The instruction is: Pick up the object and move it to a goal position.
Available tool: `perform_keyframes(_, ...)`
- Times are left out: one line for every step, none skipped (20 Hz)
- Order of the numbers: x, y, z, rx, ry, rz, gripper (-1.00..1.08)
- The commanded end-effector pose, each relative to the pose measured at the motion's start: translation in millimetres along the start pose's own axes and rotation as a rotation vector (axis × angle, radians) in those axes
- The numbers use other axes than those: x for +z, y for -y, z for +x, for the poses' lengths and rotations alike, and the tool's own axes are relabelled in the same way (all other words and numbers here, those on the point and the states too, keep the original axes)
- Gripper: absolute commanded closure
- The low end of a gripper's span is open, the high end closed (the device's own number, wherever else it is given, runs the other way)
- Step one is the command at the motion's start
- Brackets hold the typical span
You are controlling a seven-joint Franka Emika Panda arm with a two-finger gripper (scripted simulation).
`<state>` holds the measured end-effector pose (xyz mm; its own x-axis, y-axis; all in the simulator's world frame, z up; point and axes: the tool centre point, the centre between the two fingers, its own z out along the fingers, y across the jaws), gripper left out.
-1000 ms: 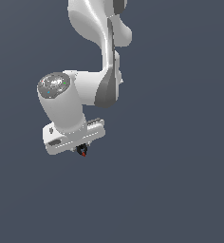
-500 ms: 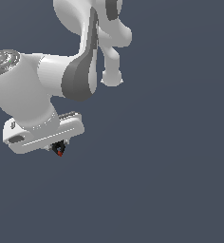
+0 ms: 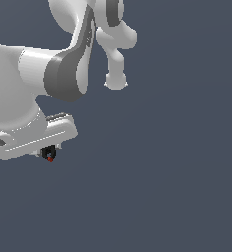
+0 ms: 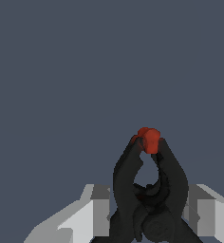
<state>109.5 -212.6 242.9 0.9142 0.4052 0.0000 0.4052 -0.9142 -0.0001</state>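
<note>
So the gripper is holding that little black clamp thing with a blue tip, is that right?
Not quite: the tip is red, not blue. The wrist view shows the small black object with its red tip between the fingers of the gripper, and the exterior view shows it under the gripper.

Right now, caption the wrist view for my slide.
Small black pronged object with red tip clamped between the white gripper fingers.
</note>
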Motion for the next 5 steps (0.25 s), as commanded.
perform_keyframes(-2.5,-2.9,0.2,-0.001,0.0,0.0,1.08)
perform_keyframes(-3.0,-3.6,0.3,-0.001,0.0,0.0,1.08)
perform_keyframes(-3.4,-4.1,0.3,-0.001,0.0,0.0,1.08)
perform_keyframes(-3.6,-4.3,0.3,-0.001,0.0,0.0,1.08)
perform_keyframes(-3.7,-4.4,0.3,-0.001,0.0,0.0,1.08)
